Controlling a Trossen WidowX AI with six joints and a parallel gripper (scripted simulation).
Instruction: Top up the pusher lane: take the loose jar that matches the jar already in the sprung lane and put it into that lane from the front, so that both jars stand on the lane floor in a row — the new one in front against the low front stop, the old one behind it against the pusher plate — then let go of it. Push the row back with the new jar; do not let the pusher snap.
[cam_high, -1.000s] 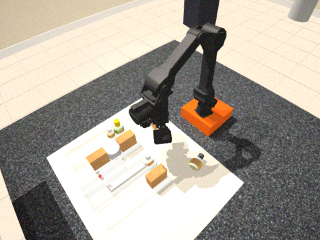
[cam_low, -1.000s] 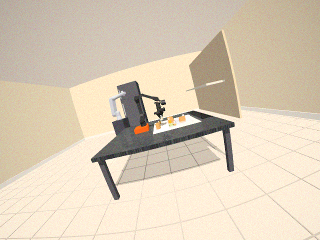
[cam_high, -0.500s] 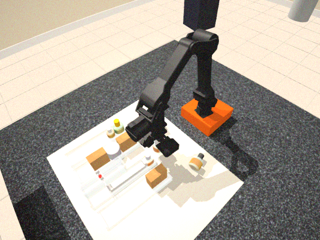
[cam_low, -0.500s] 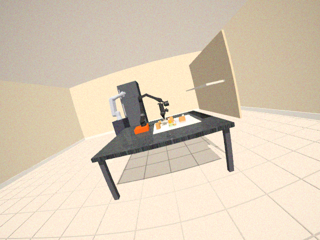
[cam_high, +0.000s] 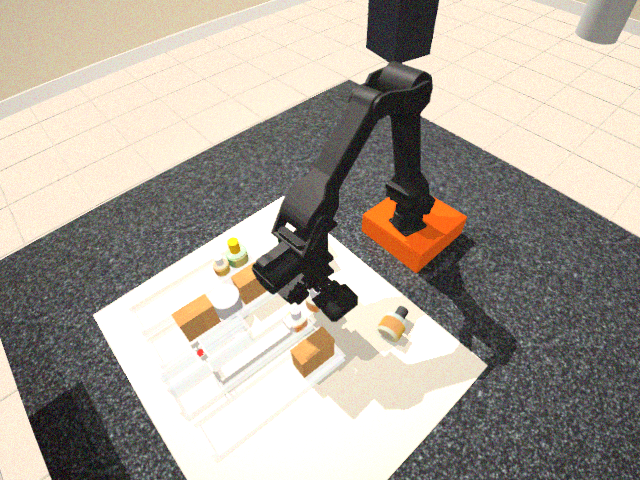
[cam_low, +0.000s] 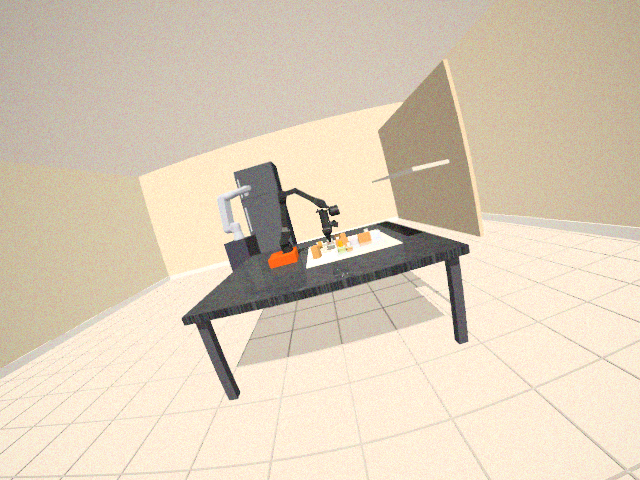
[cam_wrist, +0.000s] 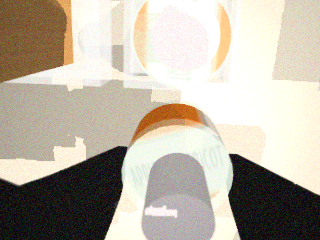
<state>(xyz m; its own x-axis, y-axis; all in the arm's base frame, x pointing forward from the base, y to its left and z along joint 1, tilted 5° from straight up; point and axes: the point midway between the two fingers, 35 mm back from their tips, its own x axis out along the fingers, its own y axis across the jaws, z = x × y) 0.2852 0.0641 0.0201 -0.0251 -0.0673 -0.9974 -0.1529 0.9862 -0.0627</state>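
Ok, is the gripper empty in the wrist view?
No, a jar with a grey cap sits between the gripper's two black fingers.

Tiled robot room, bare walls (cam_low: 289, 155).

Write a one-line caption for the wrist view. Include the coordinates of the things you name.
End effector (cam_high: 313, 298) (cam_low: 329, 240) (cam_wrist: 176, 160) gripping a grey-capped apricot jar (cam_wrist: 175, 140), just short of the jar (cam_high: 296, 321) (cam_wrist: 225, 37) in the lane.
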